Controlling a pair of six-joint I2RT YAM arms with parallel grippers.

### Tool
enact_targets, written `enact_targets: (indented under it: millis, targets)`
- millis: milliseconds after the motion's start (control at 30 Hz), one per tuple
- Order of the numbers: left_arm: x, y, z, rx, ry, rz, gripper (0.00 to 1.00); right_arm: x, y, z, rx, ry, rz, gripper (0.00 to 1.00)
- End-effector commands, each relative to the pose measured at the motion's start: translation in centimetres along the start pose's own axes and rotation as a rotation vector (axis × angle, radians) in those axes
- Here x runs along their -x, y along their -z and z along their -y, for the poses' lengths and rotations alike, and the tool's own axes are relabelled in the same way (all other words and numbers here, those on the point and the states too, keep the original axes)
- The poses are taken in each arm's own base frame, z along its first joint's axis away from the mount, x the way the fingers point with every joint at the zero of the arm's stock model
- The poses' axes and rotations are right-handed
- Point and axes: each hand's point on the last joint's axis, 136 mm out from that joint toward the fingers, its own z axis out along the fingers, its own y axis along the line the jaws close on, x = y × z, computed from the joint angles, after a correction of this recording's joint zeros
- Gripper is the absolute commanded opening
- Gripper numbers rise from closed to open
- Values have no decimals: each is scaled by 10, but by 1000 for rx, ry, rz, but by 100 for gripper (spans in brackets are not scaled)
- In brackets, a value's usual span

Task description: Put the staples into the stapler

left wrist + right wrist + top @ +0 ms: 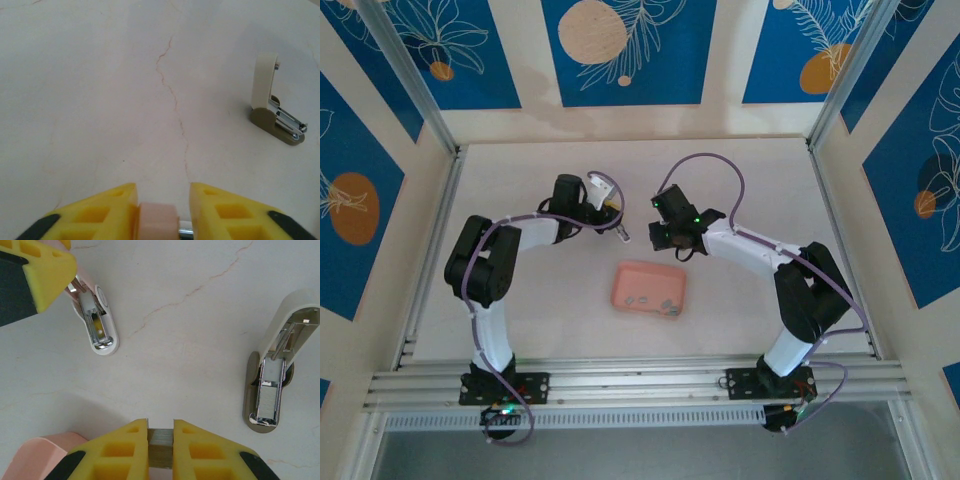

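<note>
Right up against the wrist lens, the right hand (161, 424) has its yellow fingers pinched almost together, and clamped between them is a short grey strip of staples (160, 450). So the pick is done!

The load itself is not. The beige stapler (270, 390) lies well apart from that strip, out around the middle of the surface (100, 100). Its top is swung up and the metal channel is bared. I cannot tell whether the channel has anything in it.

Back toward the near edge sits the pink tray (632, 275), with more loose staples (667, 302) waiting in it.

Over to the left hand (163, 192). Its gap is narrow, with a pinkish-white piece (157, 220) sitting in it. One pad is against the piece and a sliver of space shows on the other side, with a bit of bright metal across it. Whether that is a firm grip, I cannot tell. From the right wrist, the piece lies low near the surface, its own shiny channel facing up.

What's left, by my read: carry the strip across, line it up with an open channel, seat it, close the top.
</note>
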Motion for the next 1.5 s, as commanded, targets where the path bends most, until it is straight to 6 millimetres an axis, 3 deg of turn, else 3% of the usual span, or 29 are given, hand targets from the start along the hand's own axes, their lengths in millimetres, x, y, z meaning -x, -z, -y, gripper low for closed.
enact_targets:
  millis: [0,233,367,500,900,1100,1467]
  targets:
    - [2,1,0,12,-35,-9,38,8,11,-1,14,10,32,16]
    - [9,14,-5,85,4,6,58,17,6,-11,44,49,29,16]
    - [14,33,-12,185,80,31,68,27,-2,-22,72,85,24,16]
    - [7,60,-23,319,185,95,76,34,-18,-32,101,123,7,16]
    - [-50,115,-24,515,372,202,77,48,-61,-60,189,220,-39,16]
    - [-67,122,-25,554,389,185,78,52,-80,-70,170,294,-48,16]
    - [-77,122,-24,555,405,171,78,44,-97,-78,177,323,-74,16]
